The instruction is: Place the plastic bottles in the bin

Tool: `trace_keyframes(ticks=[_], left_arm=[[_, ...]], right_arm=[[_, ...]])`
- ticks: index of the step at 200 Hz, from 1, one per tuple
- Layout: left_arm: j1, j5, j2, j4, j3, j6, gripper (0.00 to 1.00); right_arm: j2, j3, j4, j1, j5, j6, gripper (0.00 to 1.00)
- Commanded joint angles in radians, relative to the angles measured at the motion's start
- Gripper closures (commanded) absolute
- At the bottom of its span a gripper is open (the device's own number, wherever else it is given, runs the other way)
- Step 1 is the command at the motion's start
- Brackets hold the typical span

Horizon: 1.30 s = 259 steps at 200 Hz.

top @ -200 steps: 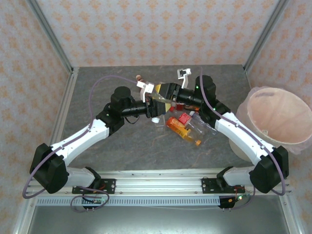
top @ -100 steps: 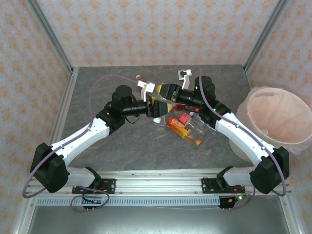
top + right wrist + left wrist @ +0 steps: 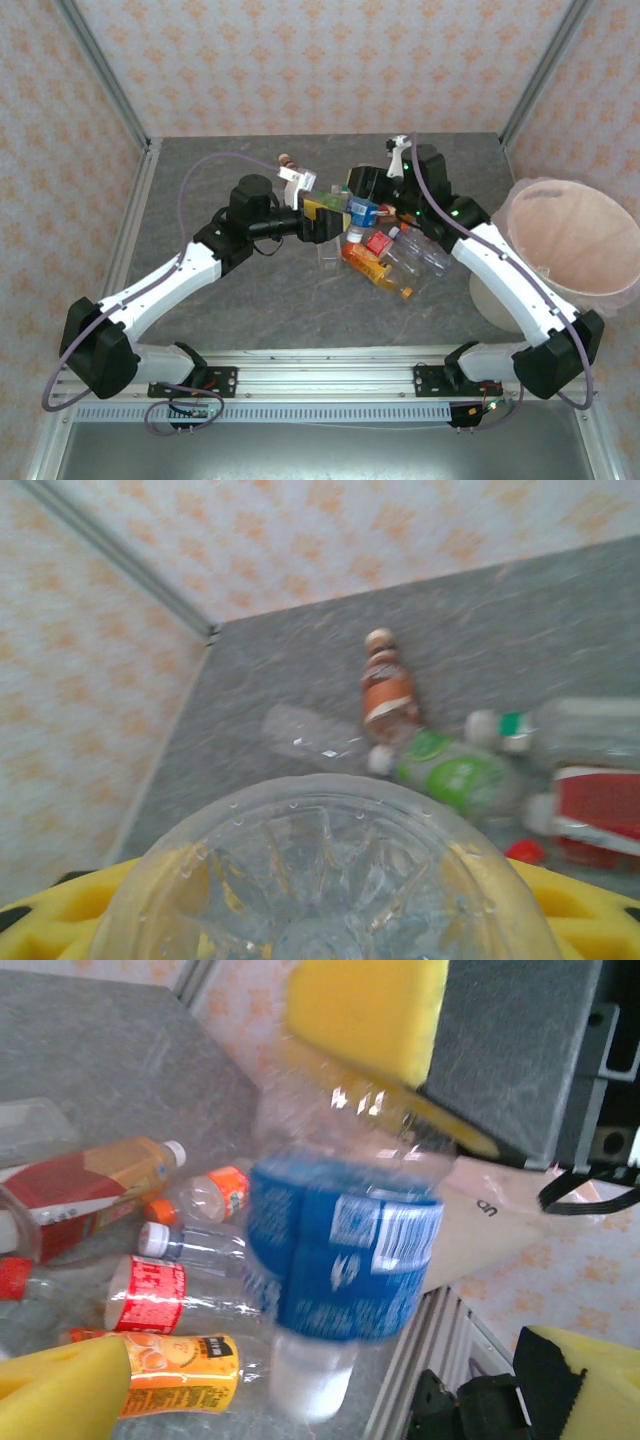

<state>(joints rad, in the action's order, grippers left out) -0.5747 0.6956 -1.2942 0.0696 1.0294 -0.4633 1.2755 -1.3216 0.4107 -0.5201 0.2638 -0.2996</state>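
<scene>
1. Robot lab test cell.
2. Enclosed by patterned panels between aluminium posts at 11 and 1 o'clock.
3. Two arms bolted to a rail at 6 o'clock, edging a grey table.

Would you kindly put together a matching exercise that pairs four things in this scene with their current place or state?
Things
A. blue-label bottle
B. left pincer
C. bin
D. orange-label bottle

Places or states
1. lying in the pile on the table
2. open, pads clear of the bottle
3. gripped by the right pincer
4. standing upright at the far right

Pairs: A-3, B-2, C-4, D-1
</scene>
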Motion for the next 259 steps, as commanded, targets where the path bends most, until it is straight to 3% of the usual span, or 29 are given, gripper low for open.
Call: trace_keyframes(ticks=[1,40,126,172,196,259], left_arm=[[-0.004,-0.085,0.053,-0.012,-0.010,0.031,0.00],[-0.004,-0.201,0.055,-0.037,-0.041,0.010,0.00],[-0.005,-0.338,-0.122,-0.144,0.014,-0.101,0.00],[-0.006,-0.326,-0.184,-0.080,-0.012,-0.183,0.00],[-0.006,-0.343,-0.198,-0.100,-0.009,-0.202,0.00],[-0.005,-0.358,-0.233,-0.212,0.019,-0.240,0.00]], right_arm=[[-0.056,-0.070,0.164,0.020,-0.213,0.115,0.69],[-0.087,-0.140,0.284,0.063,-0.491,0.234,0.69],[-0.146,-0.311,0.352,0.172,-0.868,0.482,0.68],[-0.186,-0.321,0.390,0.412,-0.778,0.459,0.68],[-0.179,-0.310,0.410,0.546,-0.808,0.462,0.68],[-0.170,-0.184,0.428,0.768,-0.862,0.456,0.66]])
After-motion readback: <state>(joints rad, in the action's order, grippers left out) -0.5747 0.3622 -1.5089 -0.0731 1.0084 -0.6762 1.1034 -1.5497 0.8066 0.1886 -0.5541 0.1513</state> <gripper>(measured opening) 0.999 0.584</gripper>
